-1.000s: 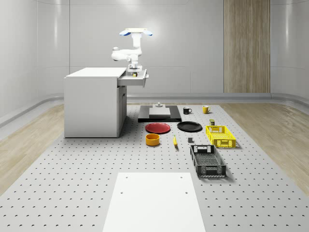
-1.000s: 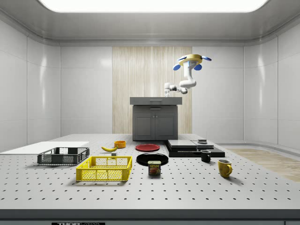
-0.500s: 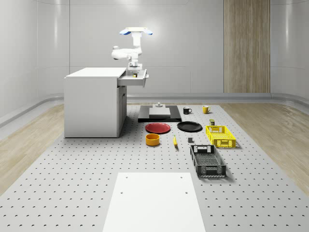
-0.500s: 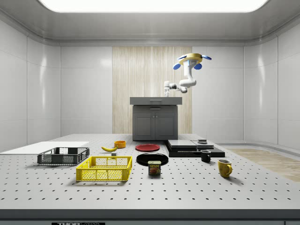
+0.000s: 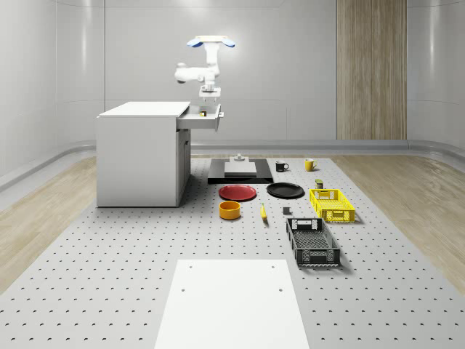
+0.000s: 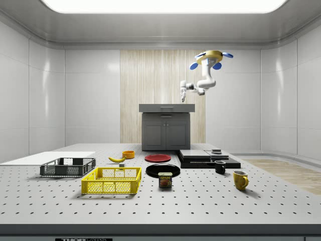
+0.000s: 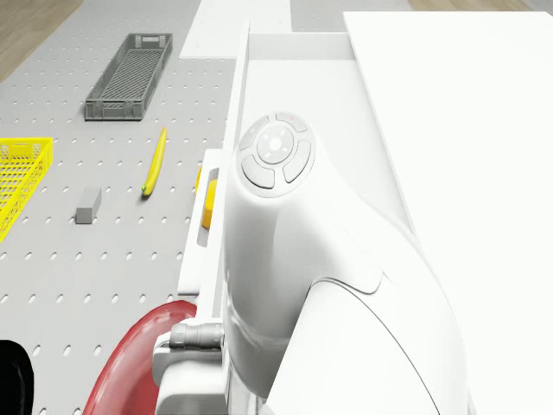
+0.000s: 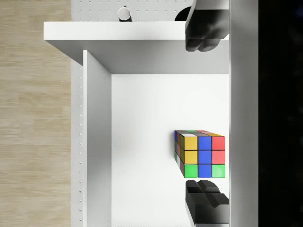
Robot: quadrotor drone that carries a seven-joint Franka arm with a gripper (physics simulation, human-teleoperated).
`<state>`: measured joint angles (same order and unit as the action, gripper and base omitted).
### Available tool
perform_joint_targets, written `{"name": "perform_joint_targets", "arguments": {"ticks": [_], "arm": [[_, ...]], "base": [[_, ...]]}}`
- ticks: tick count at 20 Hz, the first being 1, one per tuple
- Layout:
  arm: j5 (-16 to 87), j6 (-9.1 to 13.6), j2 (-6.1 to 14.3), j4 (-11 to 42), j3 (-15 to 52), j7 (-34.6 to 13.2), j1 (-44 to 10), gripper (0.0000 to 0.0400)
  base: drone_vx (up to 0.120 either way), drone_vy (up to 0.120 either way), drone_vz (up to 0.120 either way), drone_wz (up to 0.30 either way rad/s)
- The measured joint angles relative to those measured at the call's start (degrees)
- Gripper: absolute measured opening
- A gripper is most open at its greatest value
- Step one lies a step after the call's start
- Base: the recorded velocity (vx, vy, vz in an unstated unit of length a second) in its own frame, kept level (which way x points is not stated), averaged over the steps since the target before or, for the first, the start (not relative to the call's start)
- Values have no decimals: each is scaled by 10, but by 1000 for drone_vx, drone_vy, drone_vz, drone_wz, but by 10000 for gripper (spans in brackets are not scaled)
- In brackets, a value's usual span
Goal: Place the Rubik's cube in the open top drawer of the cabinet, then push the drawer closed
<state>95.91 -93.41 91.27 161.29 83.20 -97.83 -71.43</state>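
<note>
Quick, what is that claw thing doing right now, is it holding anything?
End effector: open, holding nothing; the multicoloured Rubik's cube lies in the white drawer beneath it.

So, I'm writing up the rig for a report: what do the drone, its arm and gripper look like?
The drone has a yellowish ring body with blue rotor discs. The arm is glossy white with rounded links; one joint cap bears a round button pad. The gripper has dark grey fingers. I see no cables.
</note>
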Motion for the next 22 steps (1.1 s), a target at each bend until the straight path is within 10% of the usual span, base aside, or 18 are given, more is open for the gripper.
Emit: {"name": "perform_joint_targets", "arguments": {"ticks": [22], "arm": [[-4,-3,4,0,3,0,0,400]], "base": [[45,120,0,0]]}}
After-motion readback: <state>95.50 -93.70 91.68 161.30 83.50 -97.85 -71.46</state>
